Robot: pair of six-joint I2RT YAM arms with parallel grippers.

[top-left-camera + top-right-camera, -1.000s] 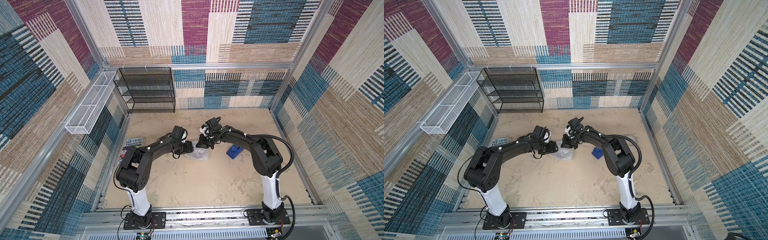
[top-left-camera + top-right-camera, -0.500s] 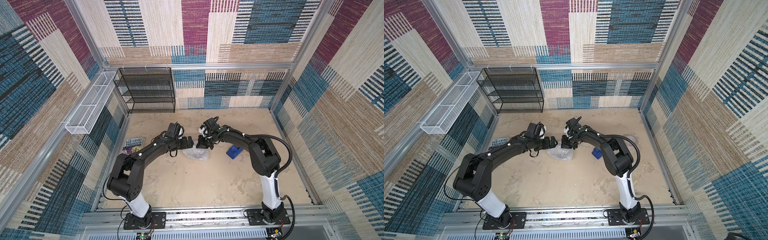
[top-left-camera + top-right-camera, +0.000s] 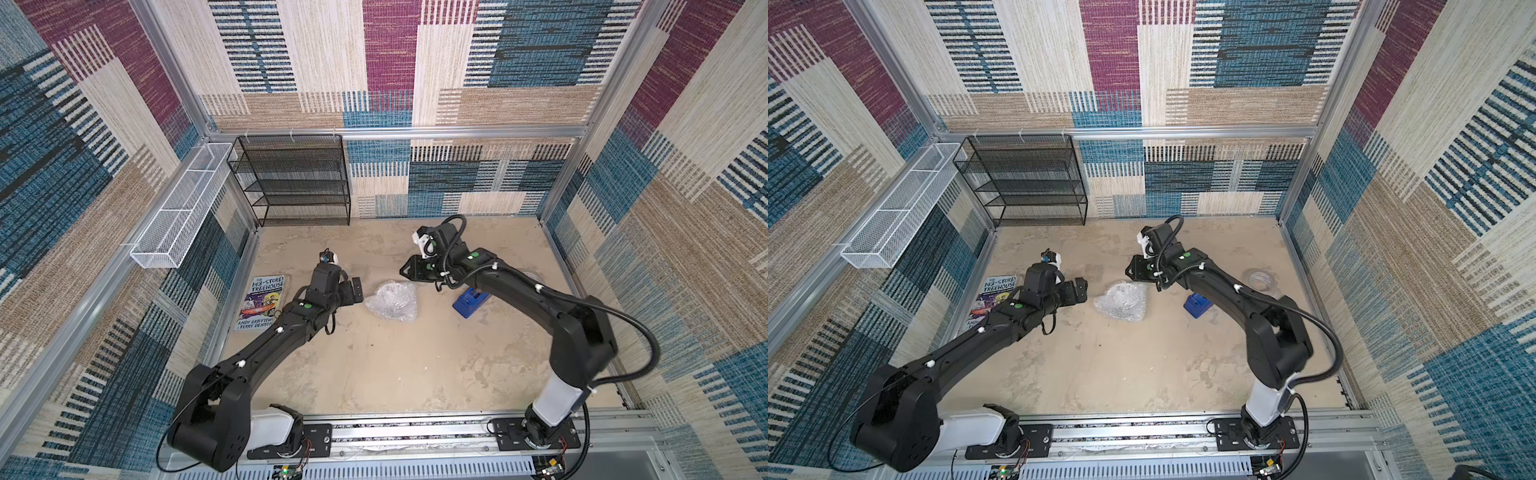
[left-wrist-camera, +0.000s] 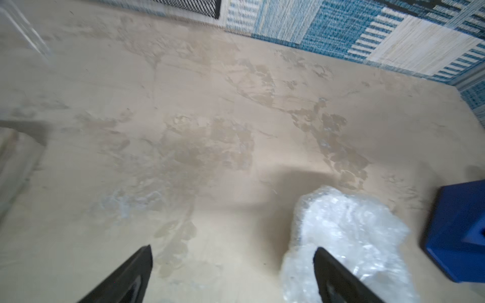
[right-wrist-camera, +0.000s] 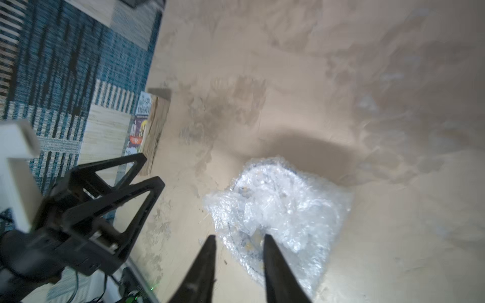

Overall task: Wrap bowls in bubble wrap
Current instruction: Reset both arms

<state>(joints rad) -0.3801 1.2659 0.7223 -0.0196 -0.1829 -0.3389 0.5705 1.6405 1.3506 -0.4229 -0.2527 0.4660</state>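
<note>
The left gripper (image 4: 233, 249) is seen with its fingers (image 4: 128, 278) spread wide, and bare table (image 4: 210, 157) is visible between them. The table is beige and mottled with darker stains. A crumpled bundle of bubble wrap (image 4: 349, 230) is laid on it, partly overlapped by one finger; contact cannot be determined. A blue tape dispenser is placed just beside the wrap. A patterned wall (image 4: 367, 34) and a black mesh rack (image 4: 183, 4) are seen at the table's far edge. Some blur is noted.
</note>
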